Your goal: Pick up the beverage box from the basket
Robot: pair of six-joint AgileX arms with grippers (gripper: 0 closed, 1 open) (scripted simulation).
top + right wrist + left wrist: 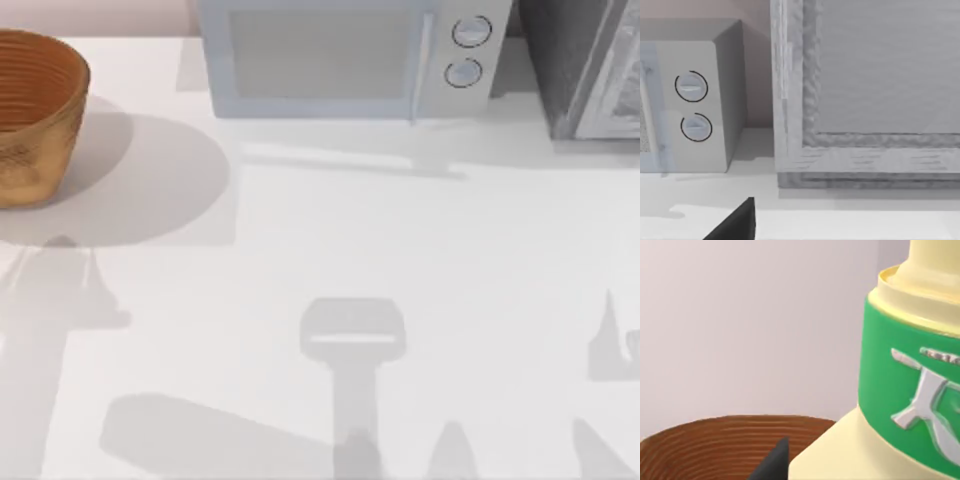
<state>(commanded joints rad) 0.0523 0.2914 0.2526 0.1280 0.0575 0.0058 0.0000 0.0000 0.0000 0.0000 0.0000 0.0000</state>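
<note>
From above: a round brown basket (30, 120) at the far left of the white counter (400, 250), near the back edge. Ribbed rings inside, tan wall outside. Next to it, well apart, a pale microwave (320, 60) at the back in the middle, with two round knobs (471, 32) on its right side, one above the other. Past that, in the back right corner, part of a grey cabinet (590, 70). Lots of soft grey shadows across the bare counter, nothing else lying there.

From the left wrist: very close up, the beverage box (910, 390), pale yellow with a wide green band and a shiny silver sign on the band. Higher than the basket rim, with the plain wall (740, 315) behind. Below it, the brown ribbed inside of the basket. Right beside the low yellow part of the box, a dark tip of the left tool (775, 462), over the basket. Cannot tell whether open, closed or gripping the box.

From the right wrist: the knob side of the microwave and, just beside it, the grey cabinet with its rough frame, both standing on the counter. Nearer, a dark corner of the right tool (737, 225) above the counter, in front of the two. Cannot tell whether open or closed.
</note>
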